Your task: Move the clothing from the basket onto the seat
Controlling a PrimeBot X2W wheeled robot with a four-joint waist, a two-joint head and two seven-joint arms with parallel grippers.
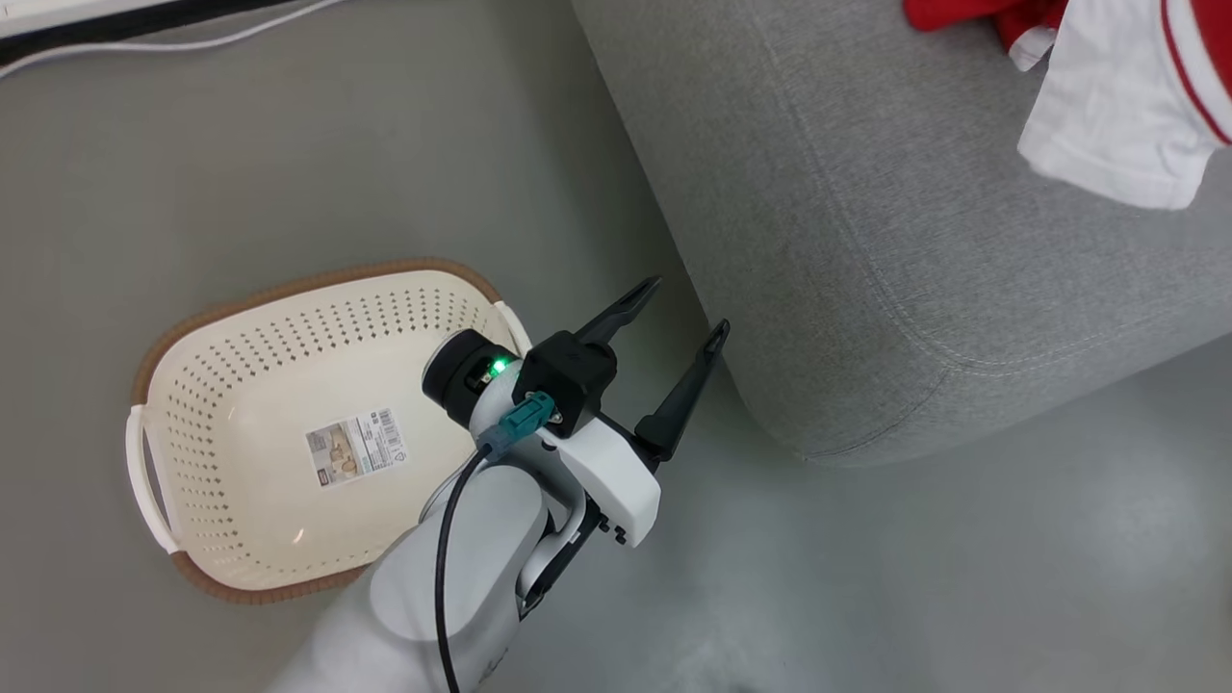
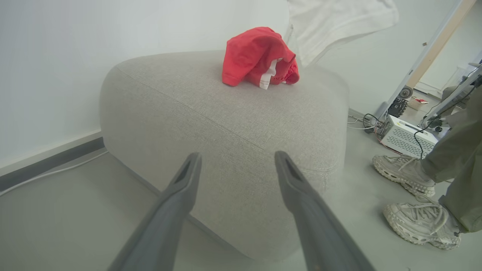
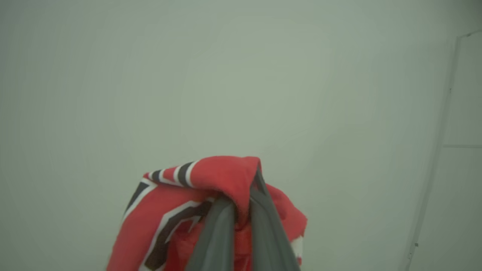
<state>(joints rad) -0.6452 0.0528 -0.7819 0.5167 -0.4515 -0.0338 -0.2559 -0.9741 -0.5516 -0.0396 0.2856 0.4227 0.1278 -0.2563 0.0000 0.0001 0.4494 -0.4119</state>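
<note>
The cream basket (image 1: 192, 404) stands on the floor at the lower left, with just a label sticker on its bottom. My left gripper (image 1: 688, 306) hangs open between the basket and the grey seat (image 1: 866, 241), its fingers pointing at the seat's corner (image 2: 237, 155). A red garment (image 2: 260, 56) with white trim lies crumpled on the seat's far side (image 1: 962, 14). My right gripper (image 3: 243, 195) is shut on the red jersey (image 3: 211, 177) with striped trim and dark lettering. The jersey's pale side (image 1: 1116, 115) hangs above the seat (image 2: 339, 19).
A person's two pale shoes (image 2: 410, 195) and trouser leg stand on the floor right of the seat. A white vented box (image 2: 406, 137) with cables sits behind them. A white cable (image 1: 192, 43) runs along the wall's foot.
</note>
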